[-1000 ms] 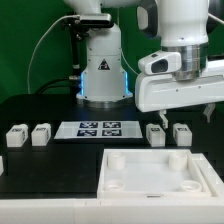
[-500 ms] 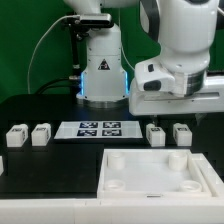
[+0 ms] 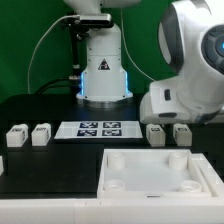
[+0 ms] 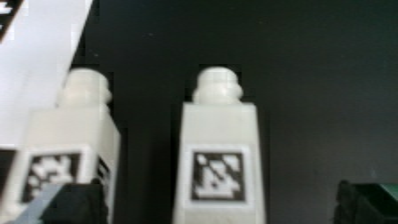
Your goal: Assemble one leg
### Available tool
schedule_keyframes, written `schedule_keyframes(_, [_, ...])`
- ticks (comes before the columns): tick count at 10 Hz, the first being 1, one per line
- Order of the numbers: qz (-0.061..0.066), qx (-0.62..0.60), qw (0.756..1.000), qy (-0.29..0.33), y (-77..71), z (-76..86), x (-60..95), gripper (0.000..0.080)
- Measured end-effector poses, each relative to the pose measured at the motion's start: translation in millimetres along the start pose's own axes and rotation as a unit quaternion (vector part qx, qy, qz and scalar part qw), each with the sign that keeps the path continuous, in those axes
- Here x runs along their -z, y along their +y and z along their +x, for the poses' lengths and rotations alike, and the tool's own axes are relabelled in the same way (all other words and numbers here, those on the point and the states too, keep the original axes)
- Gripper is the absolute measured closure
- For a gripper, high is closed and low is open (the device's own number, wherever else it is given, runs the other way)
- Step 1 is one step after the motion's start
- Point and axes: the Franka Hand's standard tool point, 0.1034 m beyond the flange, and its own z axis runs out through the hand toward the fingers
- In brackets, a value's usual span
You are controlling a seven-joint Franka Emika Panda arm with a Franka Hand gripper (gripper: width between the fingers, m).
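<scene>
On the black table (image 3: 40,105) we see 4 short white blocks in a row, each with a black-and-white tag on its face. 2 sit on the exterior view's left, the outer left leg (image 3: 15,137) and the inner left leg (image 3: 41,134). 2 sit on the exterior view's right, the inner right leg (image 3: 156,133) and the outer right leg (image 3: 181,133). Between the pairs lies the marker board (image 3: 97,128). Nearer the camera lies a large white tray (image 3: 150,188) with a raised rim, apart from all 4 legs. The arm (image 3: 195,85) hangs low over the right pair, and its bulk hides the gripper in that view.

In the wrist view the gripper (image 4: 214,200) is spread wide. 1 dark finger (image 4: 57,205) shows in front of a neighbouring leg (image 4: 71,120), and the other shows at the opposite edge. The leg (image 4: 222,150) sits between them, its peg end pointing away from the camera. Bare table shows on both sides of this leg, so neither finger touches it. It is the outer right leg.
</scene>
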Motion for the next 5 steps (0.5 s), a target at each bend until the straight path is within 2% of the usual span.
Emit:
schedule_keyframes(3, [-0.001,0.007,1.0,0.005,-9.4,5.3,-10.5,0.015])
schedule_keyframes(5, [0.001,0.012,1.0,0.015,-6.3,11.6,-17.5,0.015])
